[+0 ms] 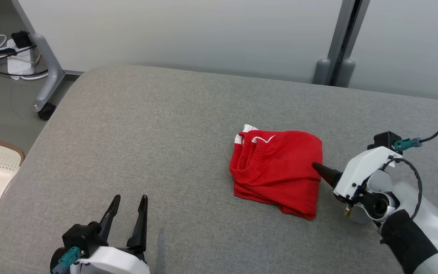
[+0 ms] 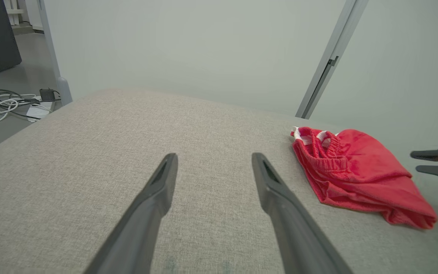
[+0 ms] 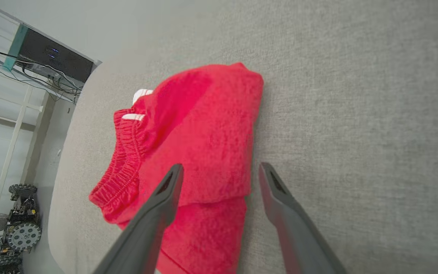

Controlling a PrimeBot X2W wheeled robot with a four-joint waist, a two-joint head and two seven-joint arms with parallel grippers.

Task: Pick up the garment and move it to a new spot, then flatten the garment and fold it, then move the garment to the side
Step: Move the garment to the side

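On the grey padded desk (image 1: pixel 127 133) lies the garment (image 1: pixel 280 171), red shorts folded into a rough square. The right tool (image 1: pixel 319 168) stands at the garment's right edge, jaws spread and empty, one finger over the cloth, the other over bare desk beside it. The left tool (image 1: pixel 130 198) hangs well to the garment's left, likewise spread, holding nothing. I'd judge the cloth light, soft and limp: pinch one layer and it unfolds, so grip through the whole stack at that right edge.
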